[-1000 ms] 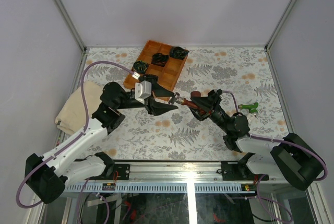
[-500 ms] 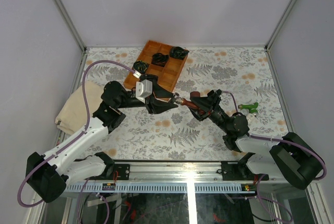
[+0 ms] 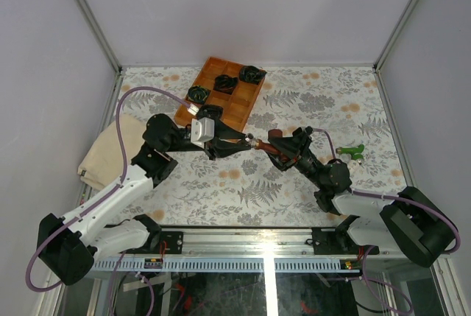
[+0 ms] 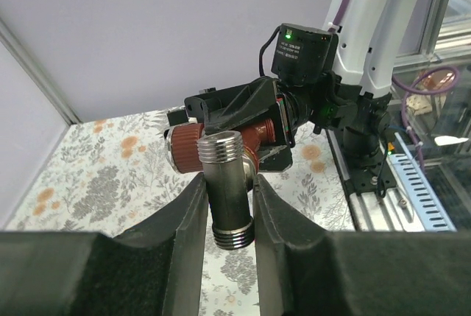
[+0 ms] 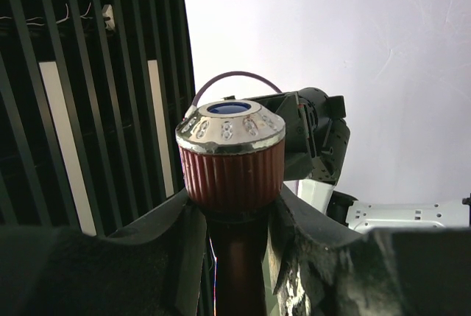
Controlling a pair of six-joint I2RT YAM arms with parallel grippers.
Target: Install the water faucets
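Observation:
The dark red-brown water faucet (image 3: 257,143) hangs above the table's middle, held from both sides. My right gripper (image 3: 271,146) is shut on its dark red stem (image 5: 235,257), just under the ribbed knob with a silver cap (image 5: 232,158). My left gripper (image 3: 241,143) is shut on the faucet's silvery threaded pipe (image 4: 229,191), with a finger (image 4: 188,220) pressed to each side. In the left wrist view the right gripper (image 4: 257,121) sits behind the red knob (image 4: 184,150). The bright green water faucet (image 3: 350,153) lies on the table at the right, apart from both arms.
A wooden compartment tray (image 3: 243,106) at the back centre holds black-and-green coiled bundles (image 3: 225,82). A beige cloth (image 3: 103,155) lies at the left edge of the floral tabletop (image 3: 294,191). Grey walls close in three sides.
My left gripper has closed on the faucet's silvery threaded end. The right gripper has kept its hold and barely moved.

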